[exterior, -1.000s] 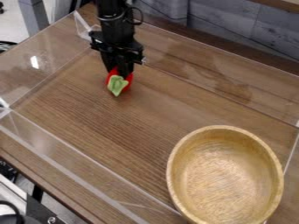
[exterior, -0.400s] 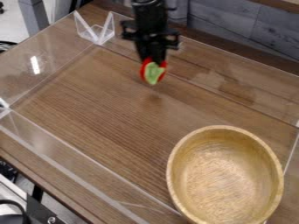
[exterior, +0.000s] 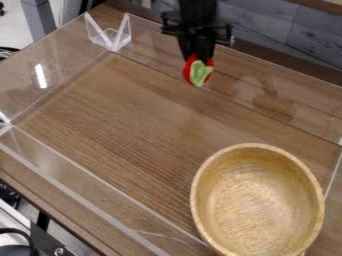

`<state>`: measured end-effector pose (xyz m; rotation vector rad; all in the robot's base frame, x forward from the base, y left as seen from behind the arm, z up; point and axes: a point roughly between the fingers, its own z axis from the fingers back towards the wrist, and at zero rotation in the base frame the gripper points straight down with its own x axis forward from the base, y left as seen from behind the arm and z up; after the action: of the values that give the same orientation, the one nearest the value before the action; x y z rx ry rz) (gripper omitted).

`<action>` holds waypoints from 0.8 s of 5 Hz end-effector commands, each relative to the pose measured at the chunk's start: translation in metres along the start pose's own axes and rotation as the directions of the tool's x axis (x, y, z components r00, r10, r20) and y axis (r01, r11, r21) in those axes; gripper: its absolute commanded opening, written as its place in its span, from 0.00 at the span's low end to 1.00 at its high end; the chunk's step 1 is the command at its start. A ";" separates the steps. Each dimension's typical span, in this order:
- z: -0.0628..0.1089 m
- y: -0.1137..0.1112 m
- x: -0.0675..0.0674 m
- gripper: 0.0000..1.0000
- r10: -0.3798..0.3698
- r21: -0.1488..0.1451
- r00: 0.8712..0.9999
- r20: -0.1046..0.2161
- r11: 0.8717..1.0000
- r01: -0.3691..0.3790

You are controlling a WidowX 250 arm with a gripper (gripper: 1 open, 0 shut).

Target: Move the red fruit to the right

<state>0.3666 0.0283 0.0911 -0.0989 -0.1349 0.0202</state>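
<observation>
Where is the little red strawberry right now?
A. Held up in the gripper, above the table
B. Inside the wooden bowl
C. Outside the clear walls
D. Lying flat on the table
A: the red fruit hangs pinched in the gripper, clear of the table, far from the wooden bowl.

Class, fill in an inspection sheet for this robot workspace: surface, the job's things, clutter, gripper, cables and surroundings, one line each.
Surface: wooden table top inside a clear plastic enclosure.
Job's things: red fruit, held off the table near the far side.
Clutter: wooden bowl, empty, at the near right; a small clear plastic piece at the far left.
Gripper: gripper pointing down, shut on the red fruit.
Cables: dark cables below the table's near left edge.
Surroundings: grey panelling behind; details unclear.
</observation>
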 end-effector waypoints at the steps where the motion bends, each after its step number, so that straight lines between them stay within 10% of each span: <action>1: 0.022 -0.005 0.012 0.00 0.018 0.000 0.997 0.069 1.000 -0.018; 4: 0.015 -0.024 0.010 0.00 0.035 -0.001 0.997 0.068 0.999 -0.035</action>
<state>0.3707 0.0062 0.0914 -0.1038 -0.1460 0.0577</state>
